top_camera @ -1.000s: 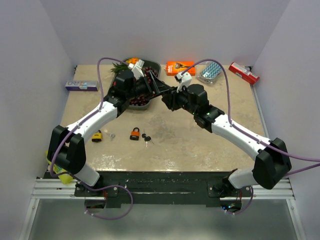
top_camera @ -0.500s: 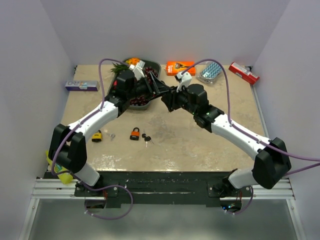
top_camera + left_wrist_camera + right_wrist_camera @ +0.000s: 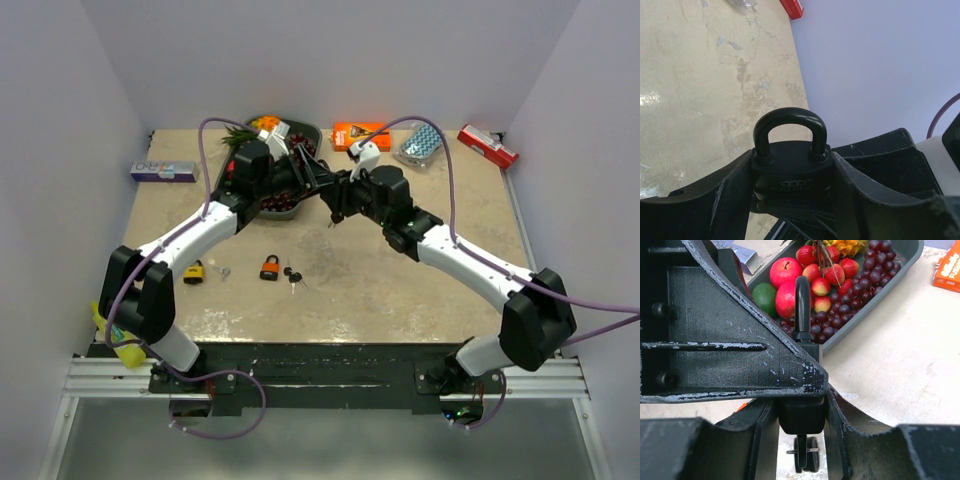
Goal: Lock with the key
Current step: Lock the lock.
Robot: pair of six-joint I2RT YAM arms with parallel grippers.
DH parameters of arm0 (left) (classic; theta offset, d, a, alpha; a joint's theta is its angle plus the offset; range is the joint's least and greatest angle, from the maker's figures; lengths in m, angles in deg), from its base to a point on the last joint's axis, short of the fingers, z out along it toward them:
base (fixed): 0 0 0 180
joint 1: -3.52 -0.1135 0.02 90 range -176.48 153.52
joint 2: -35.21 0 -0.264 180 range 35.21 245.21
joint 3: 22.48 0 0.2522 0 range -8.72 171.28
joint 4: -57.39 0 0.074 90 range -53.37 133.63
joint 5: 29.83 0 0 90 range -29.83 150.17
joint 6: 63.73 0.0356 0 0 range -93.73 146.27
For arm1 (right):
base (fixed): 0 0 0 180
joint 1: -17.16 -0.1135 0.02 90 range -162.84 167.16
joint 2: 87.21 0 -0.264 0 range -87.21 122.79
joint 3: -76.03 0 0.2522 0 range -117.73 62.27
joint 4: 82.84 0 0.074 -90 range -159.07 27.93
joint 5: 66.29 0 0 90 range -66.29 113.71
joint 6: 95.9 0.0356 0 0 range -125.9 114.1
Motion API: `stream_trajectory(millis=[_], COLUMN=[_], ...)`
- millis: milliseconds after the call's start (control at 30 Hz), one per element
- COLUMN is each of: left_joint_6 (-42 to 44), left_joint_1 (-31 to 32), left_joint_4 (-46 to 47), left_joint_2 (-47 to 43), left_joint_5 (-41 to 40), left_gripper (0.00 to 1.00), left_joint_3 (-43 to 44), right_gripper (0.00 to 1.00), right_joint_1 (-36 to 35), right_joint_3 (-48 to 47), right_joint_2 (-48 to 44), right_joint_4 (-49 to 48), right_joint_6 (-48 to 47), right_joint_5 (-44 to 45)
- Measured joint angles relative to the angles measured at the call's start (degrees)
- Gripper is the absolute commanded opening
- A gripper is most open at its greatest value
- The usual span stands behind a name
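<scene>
A black padlock (image 3: pixel 334 196) is held in the air above the middle of the table, where both grippers meet. In the left wrist view its shackle stands closed above the body (image 3: pixel 790 162), and my left gripper (image 3: pixel 791 167) presses both sides of that body. In the right wrist view my right gripper (image 3: pixel 802 416) is shut on the padlock's narrow body (image 3: pixel 801 417), with the shackle (image 3: pixel 802 302) pointing away. A key (image 3: pixel 804 454) sticks out of the padlock's underside. One left finger (image 3: pixel 725 345) lies across the top of that view.
An orange padlock (image 3: pixel 270 266) and loose keys (image 3: pixel 292 277) lie at the front centre, with a yellow padlock (image 3: pixel 193 271) and its key (image 3: pixel 224 272) to their left. A fruit tray (image 3: pixel 312 133), an orange box (image 3: pixel 358 133), a blister pack (image 3: pixel 418 143) and a red box (image 3: pixel 488 146) line the back.
My left gripper's jaws have narrowed onto the black padlock. The right gripper has shifted slightly left with the padlock.
</scene>
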Motion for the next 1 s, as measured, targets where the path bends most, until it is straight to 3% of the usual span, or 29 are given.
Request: stream_trajectory(millis=[33,67,167,533,1000], left_joint_6=[0.0,0.0,0.0,-0.1,-0.1], left_joint_1=[-0.2,-0.3,-1.0,-4.3,-4.3], left_joint_4=[0.0,0.0,0.0,-0.8,-0.9], left_joint_2=[0.0,0.0,0.0,-0.2,-0.9], left_joint_5=[0.1,0.3,0.9,0.9,1.0], left_gripper=[0.00,0.00,0.00,0.00,0.00], left_joint_3=[0.0,0.0,-0.1,-1.5,-2.9], right_gripper=[0.45,0.54,0.66,0.57,0.49], right_joint_1=[0.0,0.0,0.4,4.3,4.2], right_joint_3=[-0.1,-0.3,-1.8,-4.2,-4.0], right_joint_2=[0.1,0.1,0.1,-1.9,0.5], right_joint_4=[0.1,0.2,1.0,7.4,10.0], right_joint_6=[0.0,0.0,-0.5,-6.3,-8.2], right_joint_5=[-0.1,-0.3,-1.7,-10.3,-13.3])
